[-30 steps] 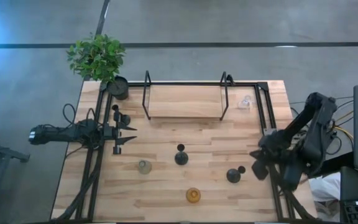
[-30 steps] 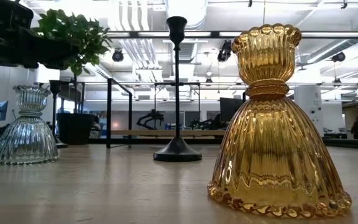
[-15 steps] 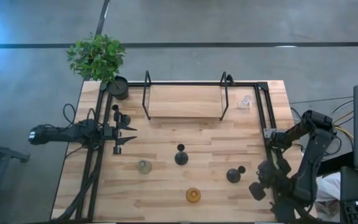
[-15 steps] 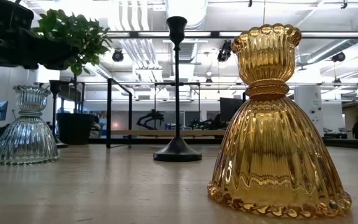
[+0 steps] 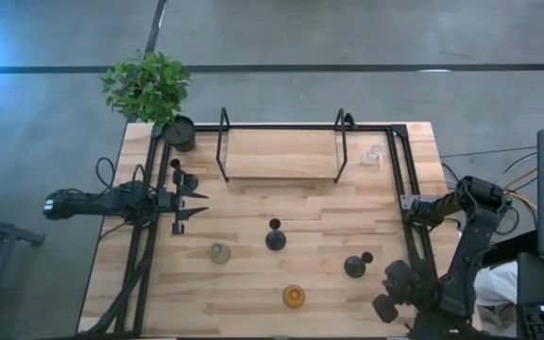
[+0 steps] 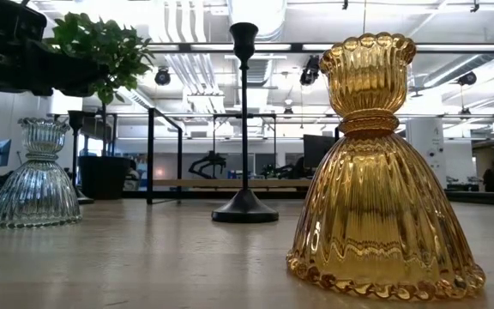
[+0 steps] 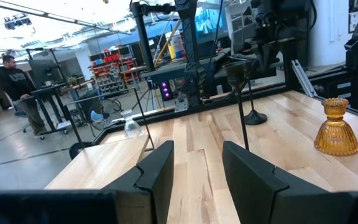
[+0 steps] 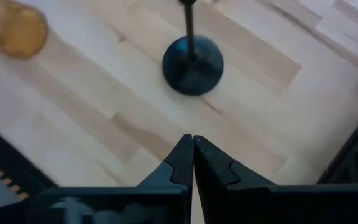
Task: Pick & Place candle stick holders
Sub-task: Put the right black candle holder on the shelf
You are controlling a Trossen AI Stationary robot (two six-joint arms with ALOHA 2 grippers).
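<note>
Over the table's (image 5: pixel 253 274) right front part, the right gripper (image 5: pixel 385 304) hangs pinched closed, holding nothing. Left gripper (image 5: pixel 199 202) waits half-spread and empty at the left edge, facing the candle stick holders (image 5: pixel 275 238).

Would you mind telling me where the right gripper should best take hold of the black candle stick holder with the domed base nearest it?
Probably by the thin upright stem of the black candle stick holder, just above its round domed base, approached from above on the right gripper's side. The dome looks too wide and sloped to pinch, and the shut fingers must open first.
</note>
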